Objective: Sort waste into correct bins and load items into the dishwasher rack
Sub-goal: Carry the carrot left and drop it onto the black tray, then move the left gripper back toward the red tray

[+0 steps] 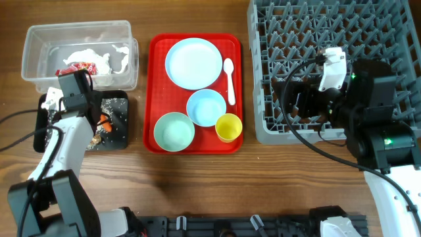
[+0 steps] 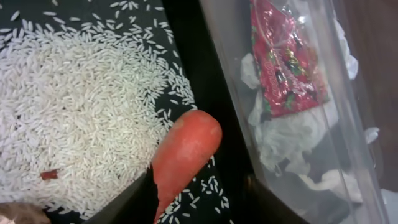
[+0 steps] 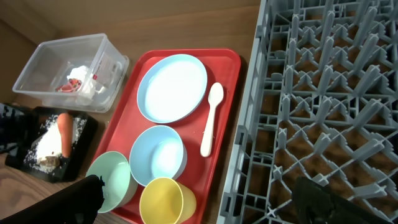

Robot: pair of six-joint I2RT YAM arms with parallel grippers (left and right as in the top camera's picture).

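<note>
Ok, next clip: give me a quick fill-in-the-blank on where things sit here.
1. In the black tray, the carrot lies on loose ____.
2. The clear tub holds crumpled paper and a red ____.
3. On the red serving tray, the cup is coloured ____.
Missing words: rice; wrapper; yellow.

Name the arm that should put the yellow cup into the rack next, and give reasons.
Right. The right gripper hangs open over the dishwasher rack, beside the red tray holding the yellow cup. The left gripper is beyond that tray, over the black tray, straddling the carrot.
</note>
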